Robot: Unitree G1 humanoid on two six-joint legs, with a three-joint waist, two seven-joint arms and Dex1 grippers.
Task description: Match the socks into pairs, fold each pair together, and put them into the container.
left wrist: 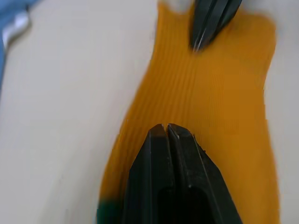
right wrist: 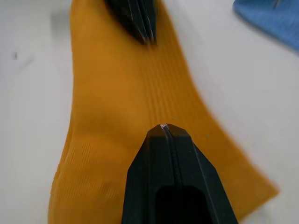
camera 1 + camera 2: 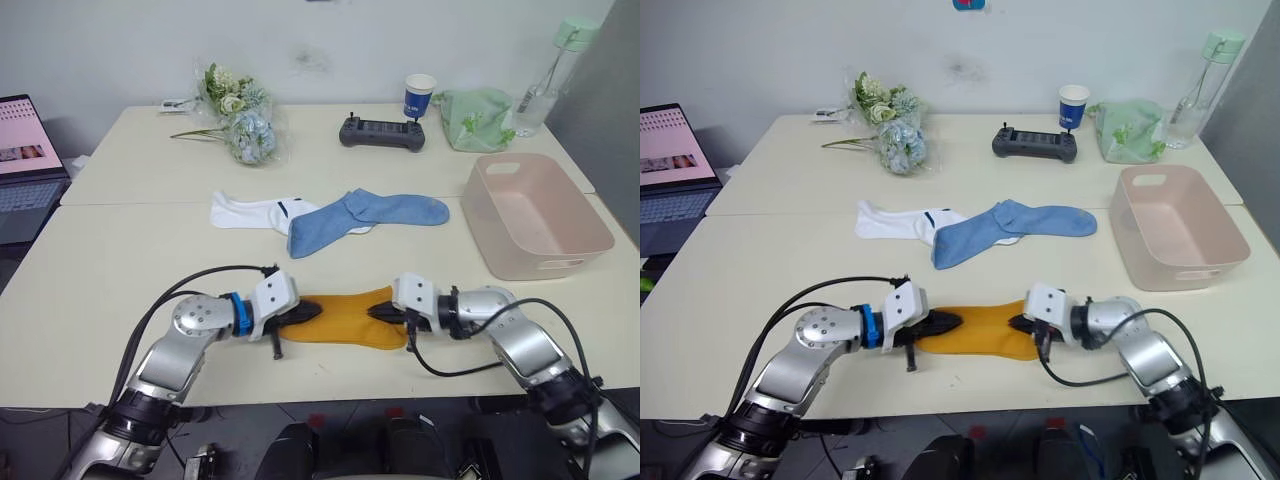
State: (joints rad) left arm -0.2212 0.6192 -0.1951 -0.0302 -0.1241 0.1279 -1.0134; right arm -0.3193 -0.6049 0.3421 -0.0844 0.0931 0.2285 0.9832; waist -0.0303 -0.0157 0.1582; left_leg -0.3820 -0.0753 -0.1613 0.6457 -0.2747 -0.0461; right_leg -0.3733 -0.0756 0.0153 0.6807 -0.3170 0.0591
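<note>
— Head view: grippers?
— Left gripper (image 3: 308, 314) and right gripper (image 3: 380, 312), both clenched, press opposite ends of the mustard-yellow sock (image 3: 345, 317); the container (image 3: 533, 212) sits beyond the right one.
— Wrist views?
— Each gripper's closed fingertips rest on the yellow knit, the other gripper facing.

Office or lab setting: pale tabletop (image 3: 120, 260) against a plain wall, with open laptop (image 3: 28, 165), handheld controller (image 3: 382, 132), paper cup (image 3: 419, 97).

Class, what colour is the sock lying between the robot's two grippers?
Mustard-yellow sock, clearest in the right wrist view.
</note>
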